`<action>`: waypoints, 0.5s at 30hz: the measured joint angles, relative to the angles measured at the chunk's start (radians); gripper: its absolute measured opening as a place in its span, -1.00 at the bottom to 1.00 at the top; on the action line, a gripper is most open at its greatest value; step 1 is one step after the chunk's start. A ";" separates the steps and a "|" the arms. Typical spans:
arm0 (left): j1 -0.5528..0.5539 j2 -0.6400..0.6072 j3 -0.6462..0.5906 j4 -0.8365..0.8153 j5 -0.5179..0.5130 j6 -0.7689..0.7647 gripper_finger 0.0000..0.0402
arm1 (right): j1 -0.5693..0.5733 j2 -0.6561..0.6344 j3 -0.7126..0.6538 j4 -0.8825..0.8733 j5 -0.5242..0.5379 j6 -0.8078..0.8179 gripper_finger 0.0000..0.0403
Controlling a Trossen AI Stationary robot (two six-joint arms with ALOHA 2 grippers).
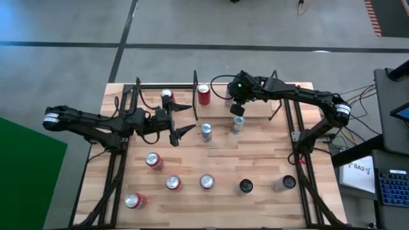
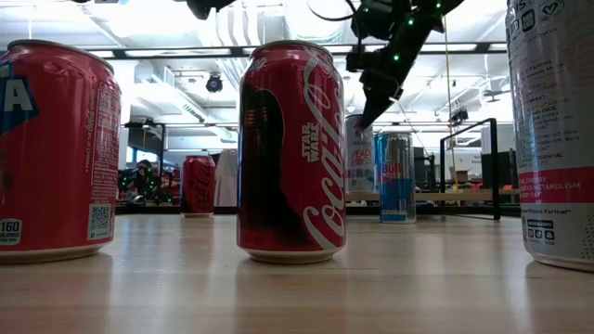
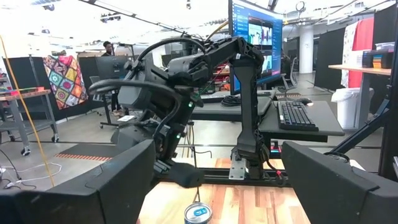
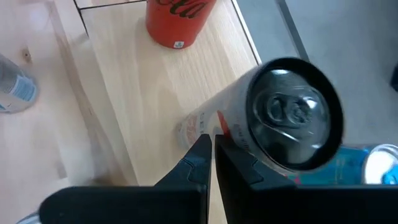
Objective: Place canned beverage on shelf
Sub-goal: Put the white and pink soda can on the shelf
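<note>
Can (image 4: 273,124): leaned tilted at the shelf (image 4: 155,112) edge, apparently touched near its top rim by the right gripper (image 4: 213,146), jaws shut on nothing. Risked toppling and rolling onto the worktop (image 1: 255,166) under any nudge, being ungripped. Farther off: left gripper (image 1: 184,119), jaws wide, empty.

A grey concrete floor (image 1: 192,25) crossed by dark seams lies around the table, with a green mat (image 1: 25,172) at one side. Beyond the table, a bright open workshop with strip lights (image 2: 167,51) on a white ceiling. A desk (image 3: 292,121) carries a black keyboard (image 3: 297,115) under a large lit monitor (image 3: 256,37). A colourful crocheted blanket (image 3: 65,81) hangs on a dark partition, a person (image 3: 109,50) stands far back, and a white bin (image 3: 348,106) sits near shelving
</note>
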 joint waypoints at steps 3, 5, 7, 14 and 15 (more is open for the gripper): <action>0.000 0.000 0.000 0.000 0.000 0.000 0.66 | -0.007 0.020 0.000 0.009 0.000 -0.010 -0.94; 0.000 0.000 0.000 0.000 0.000 0.000 0.66 | -0.015 0.034 0.000 0.011 0.000 -0.014 -0.94; 0.000 0.000 0.000 -0.001 0.000 0.000 0.66 | -0.019 0.046 0.000 0.026 0.001 -0.023 -0.94; 0.000 0.000 0.000 -0.002 0.000 0.004 0.66 | -0.024 0.063 0.000 0.043 0.002 -0.038 -0.94; 0.000 0.000 0.000 -0.003 0.000 0.004 0.66 | -0.024 0.062 0.000 0.043 0.002 -0.036 -0.94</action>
